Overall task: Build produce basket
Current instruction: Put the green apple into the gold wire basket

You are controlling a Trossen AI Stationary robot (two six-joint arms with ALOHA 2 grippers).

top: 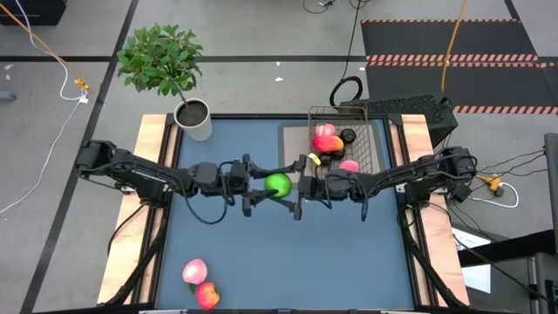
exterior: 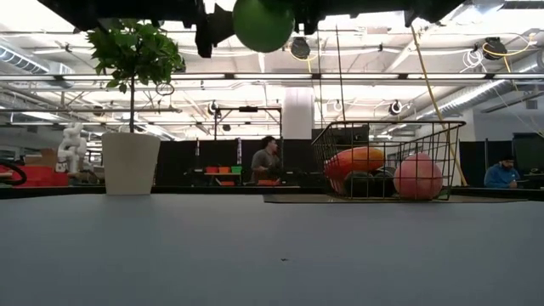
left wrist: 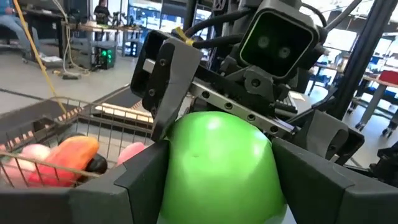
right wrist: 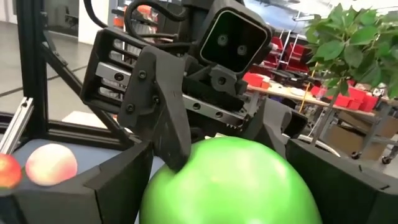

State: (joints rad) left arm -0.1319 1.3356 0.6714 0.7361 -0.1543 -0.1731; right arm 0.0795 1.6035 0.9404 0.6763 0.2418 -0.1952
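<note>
Several pieces already lay in our square dark wire-mesh basket (top: 349,144). Our left gripper (top: 258,187) and right gripper (top: 298,188) both clasped the round green apple (top: 278,185) in mid-air; one pink peach and one red fruit remained on the table.

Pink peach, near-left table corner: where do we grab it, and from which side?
Grip the pink peach across its round middle, straight down from above: it is roundish, with no handle, lying open on the table. Avoid the side where the red fruit sits close by. Left gripper and right gripper are both around the green apple.
</note>
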